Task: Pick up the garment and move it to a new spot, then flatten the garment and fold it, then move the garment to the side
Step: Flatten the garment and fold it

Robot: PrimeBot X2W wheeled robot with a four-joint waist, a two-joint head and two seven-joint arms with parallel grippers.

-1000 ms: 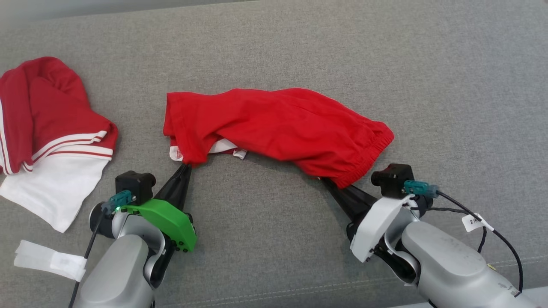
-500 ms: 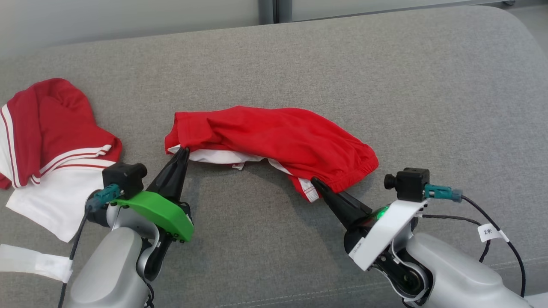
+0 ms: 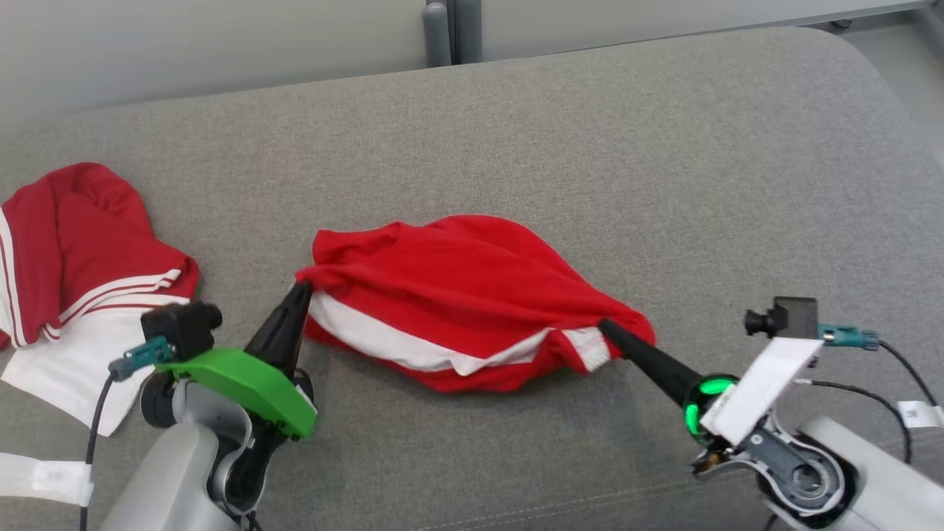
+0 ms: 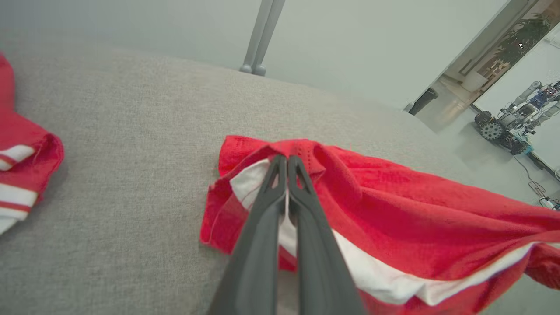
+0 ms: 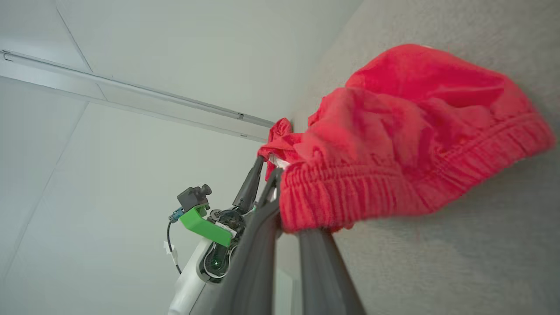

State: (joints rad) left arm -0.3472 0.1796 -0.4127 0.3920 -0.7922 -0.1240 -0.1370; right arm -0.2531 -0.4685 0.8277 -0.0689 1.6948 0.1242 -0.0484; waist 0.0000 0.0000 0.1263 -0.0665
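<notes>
Evidently, the red garment [image 3: 472,295] is held midway across the grey sofa cushion [image 3: 664,147], gripped at its left corner by the clenched left pincer [image 3: 301,286] and at its right waistband end by the clenched right pincer [image 3: 606,326], presumably so that it can be stretched flat.

The red shorts [image 3: 472,287] lie bunched in a long lens shape near the middle of the grey sofa seat [image 3: 664,147], closer to its front edge than to its back edge. A white band [image 3: 383,346] runs along their near side. The elastic waistband [image 5: 393,175] is gathered at the right end, and both ends taper to pinched points.
</notes>
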